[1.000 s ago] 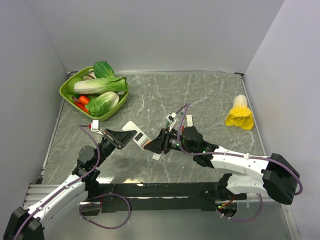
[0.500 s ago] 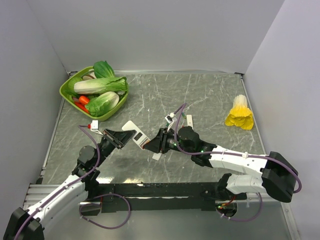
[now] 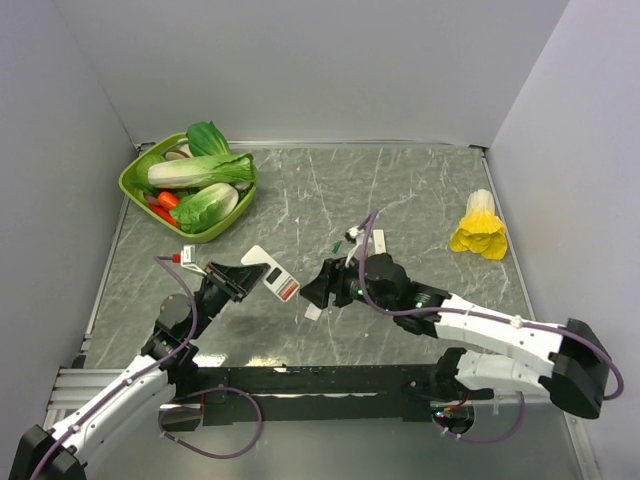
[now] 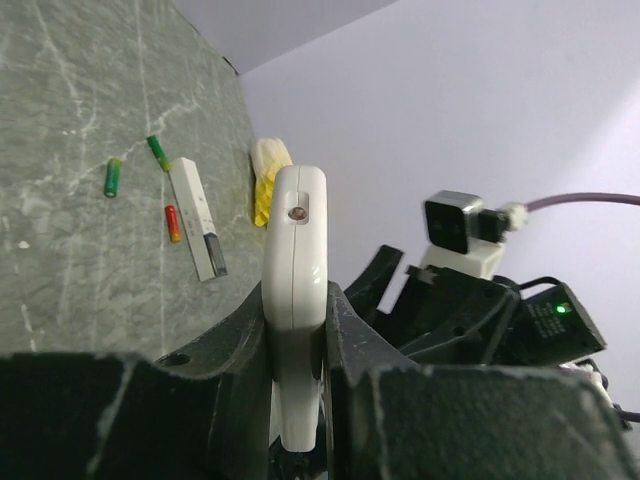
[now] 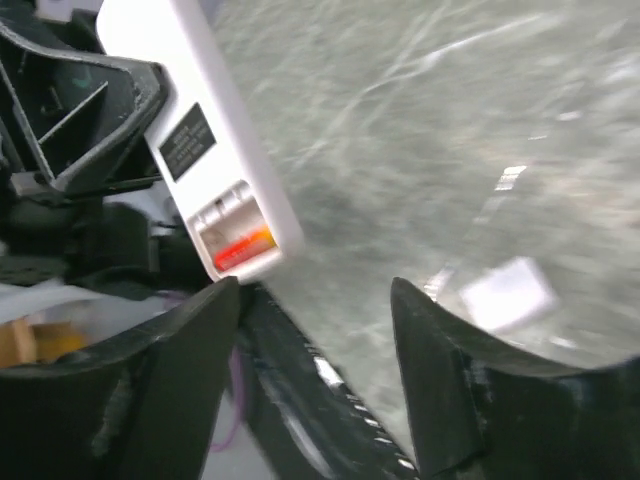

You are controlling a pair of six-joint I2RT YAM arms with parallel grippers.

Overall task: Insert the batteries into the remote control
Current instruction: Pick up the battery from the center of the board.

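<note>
My left gripper [image 3: 248, 275] is shut on the white remote control [image 3: 270, 273] and holds it above the table, back side up. In the left wrist view the remote [image 4: 297, 250] stands edge-on between the fingers [image 4: 297, 300]. In the right wrist view the remote [image 5: 190, 140] shows an open compartment at its end with one orange-red battery [image 5: 238, 246] in it. My right gripper [image 3: 314, 286] is open and empty just right of that end, also in its own view [image 5: 315, 290]. A second orange-red battery [image 4: 173, 222] lies on the table.
A white-and-black bar [image 4: 197, 218] and two green pieces [image 4: 113, 177] lie by the loose battery. A small white flat piece [image 3: 312, 313] lies under the right gripper. A green basket [image 3: 135, 185] of vegetables stands back left, a yellow vegetable [image 3: 480, 226] at right.
My right gripper, earlier against the remote's end, has drawn back to the right and stands apart from it. The left gripper and remote have hardly moved.
</note>
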